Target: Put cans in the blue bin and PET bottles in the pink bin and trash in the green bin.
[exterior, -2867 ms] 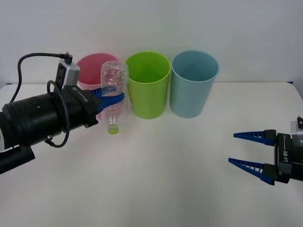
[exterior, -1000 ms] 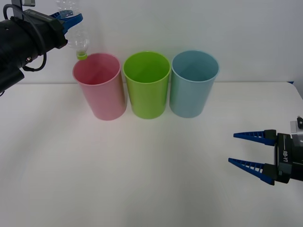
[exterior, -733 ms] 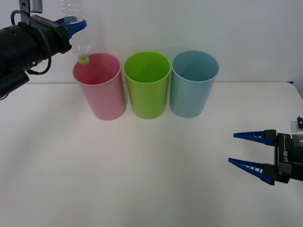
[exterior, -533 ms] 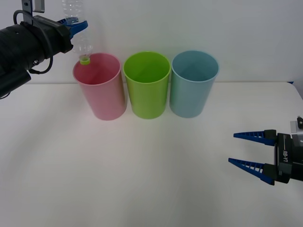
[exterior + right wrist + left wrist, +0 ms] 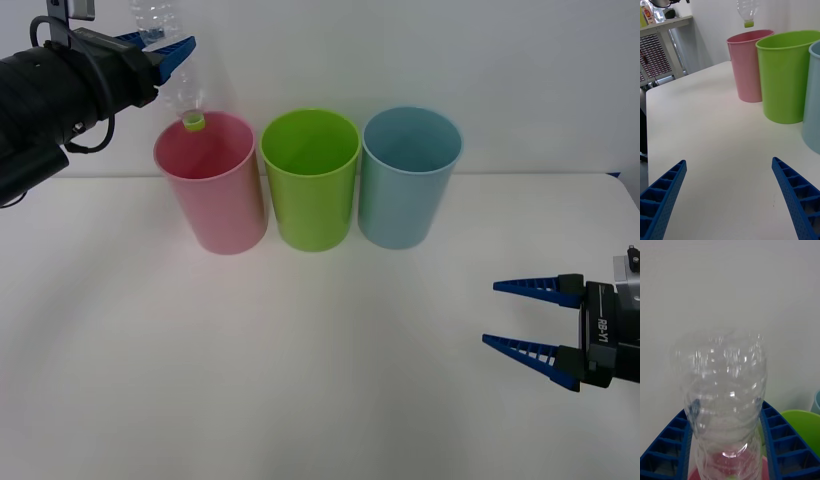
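My left gripper [image 5: 170, 48] is raised at the back left, opening around the clear PET bottle [image 5: 182, 88], which hangs upside down. The bottle's lime-green cap sits just above the rim of the pink bin [image 5: 210, 190], over its opening. In the left wrist view the ribbed bottle [image 5: 726, 390] fills the gap between the blue fingers [image 5: 784, 442], with the pink bin below it. The green bin [image 5: 310, 180] and the blue bin [image 5: 410, 175] stand in a row to the right of the pink one. My right gripper [image 5: 535, 325] waits open, low at the right.
The three bins stand close together at the back of the white table [image 5: 300, 380], near the wall. The right wrist view shows the pink bin [image 5: 748, 67], green bin [image 5: 790, 78], blue bin [image 5: 813, 101] and the hanging bottle [image 5: 747, 11]. A shelf [image 5: 662, 41] stands beyond the table's far edge.
My left gripper has carried the bottle up from table height and leftward, so the cap has moved from in front of the bins to over the pink bin's opening. The right arm has not moved.
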